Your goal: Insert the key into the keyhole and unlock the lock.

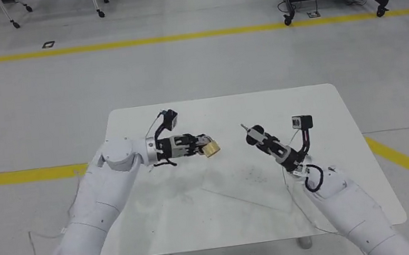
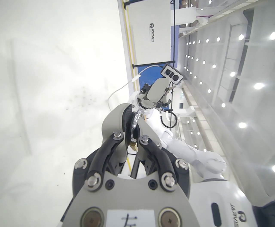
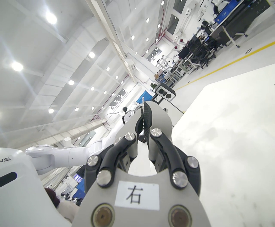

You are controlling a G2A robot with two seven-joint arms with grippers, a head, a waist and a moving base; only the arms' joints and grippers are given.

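A brass padlock [image 1: 211,149] hangs above the middle of the white table [image 1: 201,221], held by my left gripper [image 1: 203,141]. In the left wrist view that gripper [image 2: 134,116] is shut on the lock's steel shackle [image 2: 135,121], with a sliver of brass body [image 2: 133,146] below it. My right gripper [image 1: 249,133] is a short way to the right of the lock, also raised, pointing toward it. In the right wrist view it [image 3: 143,110] is shut on a thin key [image 3: 142,102] seen edge-on, whose tip sticks out past the fingertips. A gap separates key and lock.
The table edge [image 3: 193,101] is well away from the right gripper. The other arm's wrist camera [image 2: 171,74] shows beyond the lock in the left wrist view. Yellow floor lines [image 1: 192,34] run around the table.
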